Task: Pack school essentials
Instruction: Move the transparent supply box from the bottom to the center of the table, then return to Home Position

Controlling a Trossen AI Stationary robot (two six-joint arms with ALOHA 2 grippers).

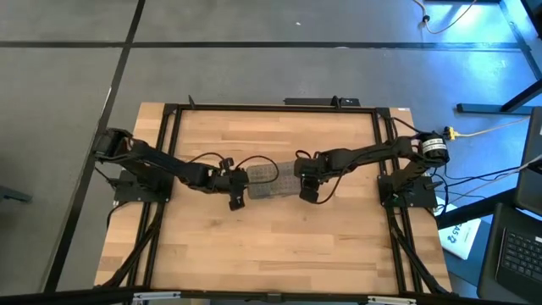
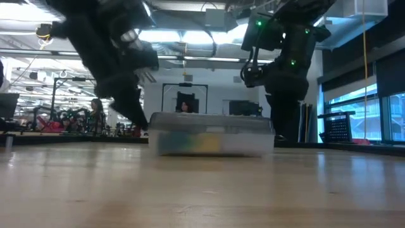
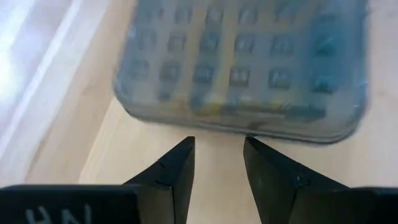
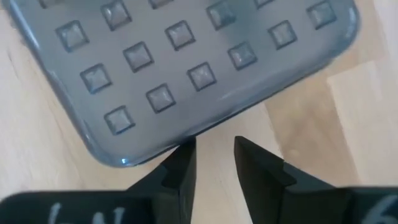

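a clear plastic case (image 1: 273, 180) with a grey perforated lid (image 4: 186, 68) is seen lying flat near the middle of the wooden table (image 1: 271, 246), with the lid on; through the clear wall in the low view a blur of yellow and green (image 2: 202, 144) can be made out, which is judged to be the school essentials already inside, though no single item can be told. the left gripper (image 3: 219, 152) is held just off one short end of the case and the right gripper (image 4: 214, 152) just off the other, each with its fingers a narrow gap apart and nothing clamped between them. the case is judged to be light, stiff and rather slippery, its smooth rounded corners offering little purchase, so a hold would best be taken across the lid's rim or by pressing both short ends together. the contents are judged loose and likely to rattle if the case is tilted. bare table is left on every side, the dark frame rails (image 1: 385, 152) standing well apart, so room for sliding or lifting is ample.
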